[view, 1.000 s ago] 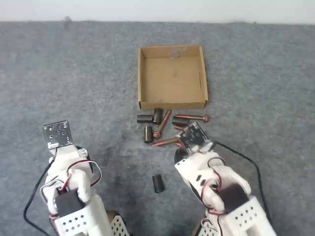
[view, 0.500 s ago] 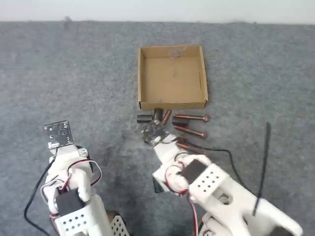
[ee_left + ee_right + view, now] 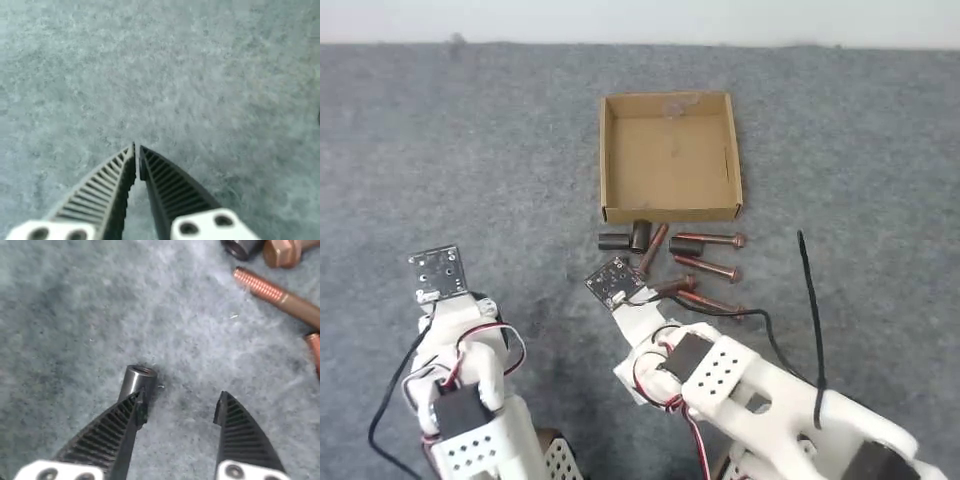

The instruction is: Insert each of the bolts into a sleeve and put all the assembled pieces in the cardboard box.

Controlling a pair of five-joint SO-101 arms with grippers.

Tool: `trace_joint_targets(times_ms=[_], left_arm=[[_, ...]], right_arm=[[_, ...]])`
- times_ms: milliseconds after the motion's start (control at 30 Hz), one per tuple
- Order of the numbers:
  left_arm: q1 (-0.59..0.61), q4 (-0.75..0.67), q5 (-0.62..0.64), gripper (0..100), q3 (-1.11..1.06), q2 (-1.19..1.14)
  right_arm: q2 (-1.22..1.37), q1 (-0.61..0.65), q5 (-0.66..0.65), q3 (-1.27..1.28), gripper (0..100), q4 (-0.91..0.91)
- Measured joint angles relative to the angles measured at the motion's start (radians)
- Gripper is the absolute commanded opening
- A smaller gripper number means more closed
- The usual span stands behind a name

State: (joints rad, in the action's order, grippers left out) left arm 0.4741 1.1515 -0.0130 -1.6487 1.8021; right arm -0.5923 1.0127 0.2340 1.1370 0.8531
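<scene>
bolts (image 3: pixel 715 240) and sleeves (image 3: pixel 613 241) lie beside cardboard box (image 3: pixel 670 212).

Looks like a robotics lab or hobby test bench. A grey felt-like mat (image 3: pixel 470 150) covers the table, with a plain white wall (image 3: pixel 640 20) at 12 o'clock. White printed left arm (image 3: pixel 460 400) at 7 o'clock, right arm (image 3: pixel 750 395) at 5 o'clock, wiring exposed. Cardboard box (image 3: pixel 670 212) and loose bolts (image 3: pixel 705 268) near centre.

The desk (image 3: pixel 470 150) wears a grey, nubby, carpet-like covering all over; a pale wall (image 3: pixel 640 20) runs along its far edge.
</scene>
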Motion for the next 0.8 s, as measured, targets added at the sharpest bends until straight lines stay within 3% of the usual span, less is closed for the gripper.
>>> trace_joint_targets(times_ms=[400, 800], left_arm=[[-0.048, -0.002, -0.003, 1, -0.005, 0.0], [-0.048, -0.002, -0.003, 1, -0.005, 0.0]], right_arm=[[-0.086, 0.101, 0.006, 0.0, 21.0, 0.038], [0.209, 0.103, 0.006, -0.055, 20.9, -0.069]])
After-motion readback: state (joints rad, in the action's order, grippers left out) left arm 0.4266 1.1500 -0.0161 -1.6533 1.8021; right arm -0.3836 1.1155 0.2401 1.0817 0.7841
